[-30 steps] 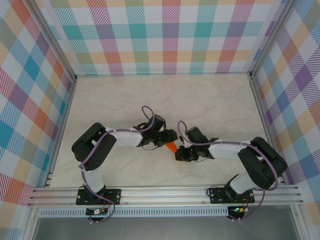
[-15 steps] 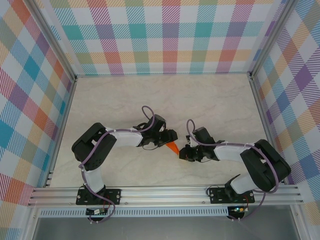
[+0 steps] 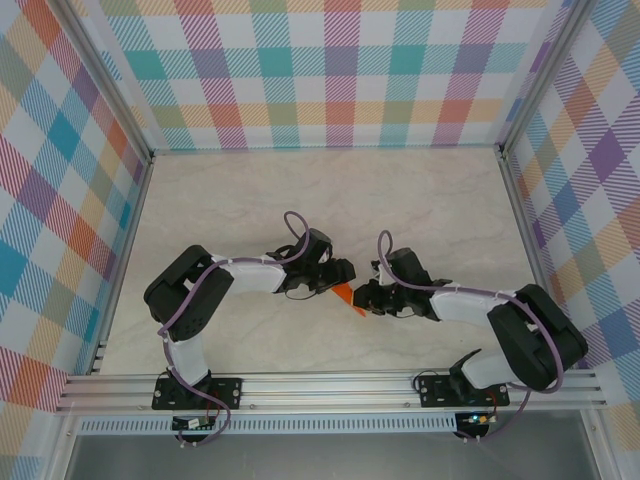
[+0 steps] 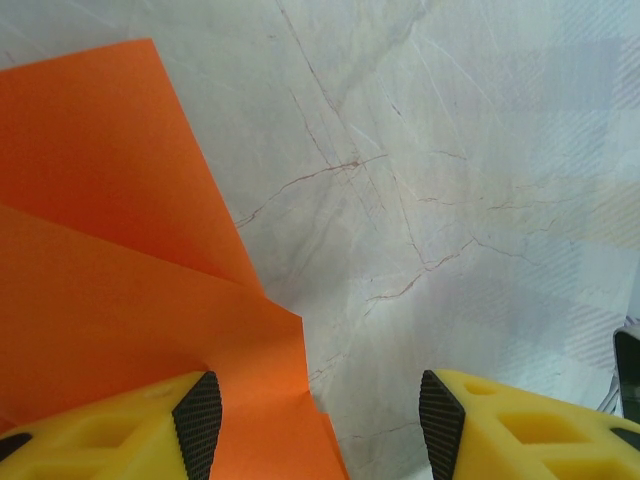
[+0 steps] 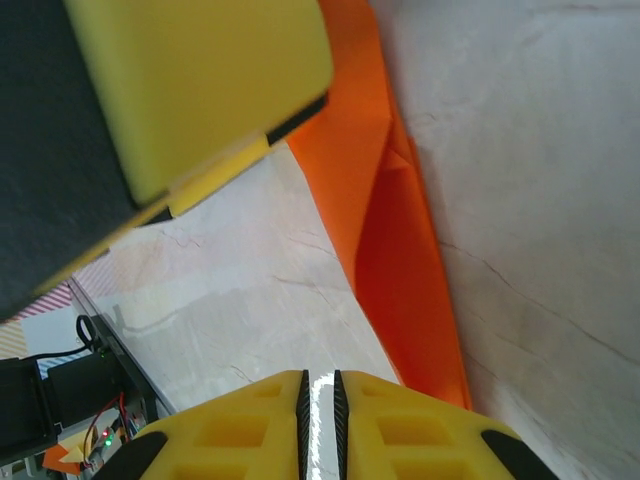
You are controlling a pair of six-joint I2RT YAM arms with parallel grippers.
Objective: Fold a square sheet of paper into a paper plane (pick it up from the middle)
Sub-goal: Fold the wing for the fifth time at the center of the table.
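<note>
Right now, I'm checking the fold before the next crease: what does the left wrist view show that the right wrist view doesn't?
Left wrist: the left gripper with jaws wide apart, one finger over the orange paper, whose broad flaps overlap in layers. Right wrist: the right gripper with jaws almost touching, nothing between them, beside the paper's long narrow edge; a yellow finger of the left gripper over the far end. Both: the paper lying on the marble table.

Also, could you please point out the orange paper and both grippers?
orange paper [image 4: 100, 300], left wrist view, on its flat folded layer.
left gripper [image 4: 320, 425], left wrist view, midway between its open fingertips.
right gripper [image 5: 320, 400], right wrist view, midway between its closed fingertips.
</note>
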